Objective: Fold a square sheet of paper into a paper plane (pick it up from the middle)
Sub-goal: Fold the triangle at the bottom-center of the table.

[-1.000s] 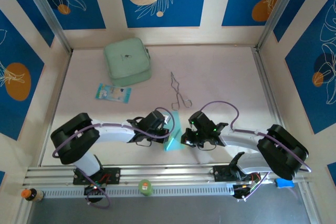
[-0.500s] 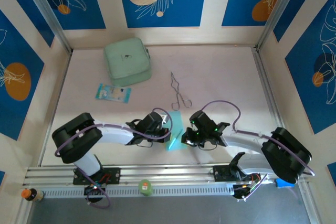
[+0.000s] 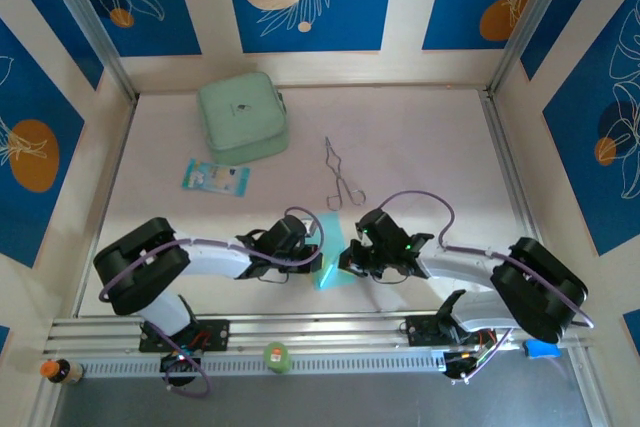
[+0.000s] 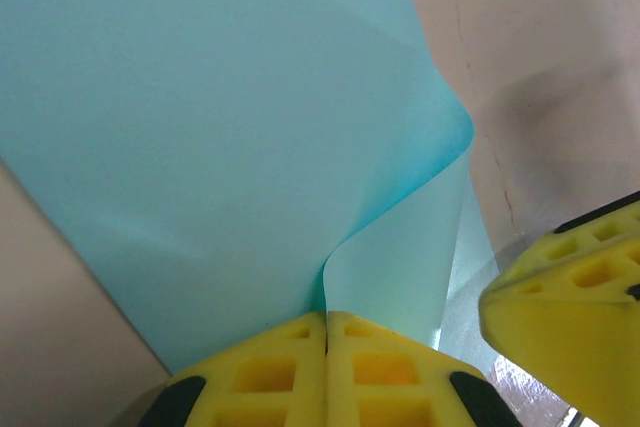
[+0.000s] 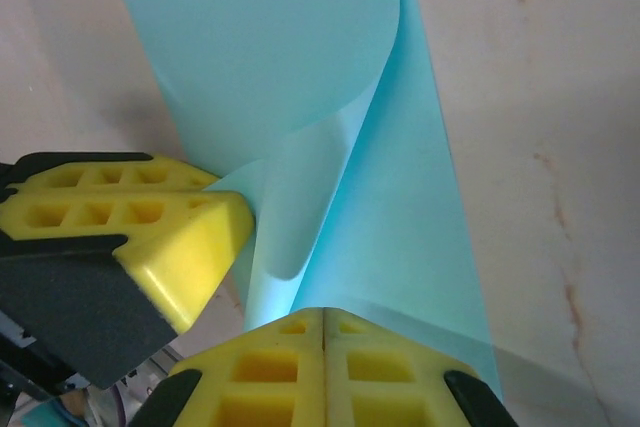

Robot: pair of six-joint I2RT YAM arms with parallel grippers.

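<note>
Top external view first: we see both arms reaching inward to the square sheet of paper [image 3: 332,247], which sits on the table [image 3: 420,147] near the front middle, just short of the metal tongs [image 3: 343,179]. It shows as a narrow cyan strip between the left gripper [image 3: 308,255] and the right gripper [image 3: 350,263].

In the left wrist view, our left gripper's yellow pads are pressed together with a rising curl of the sheet pinched in the seam. In the right wrist view, the right gripper's pads are closed over the sheet with no paper between them, and one layer bows up over the other.

We judge this an early lengthwise fold: the sheet is doubled over but the layers stand loose and no crease is pressed flat.

The next move calls for laying the upper layer down edge to edge with the lower one. Then we need to run a closed gripper along the fold, without tugging the thin paper askew or tearing it at the pinch point.
</note>
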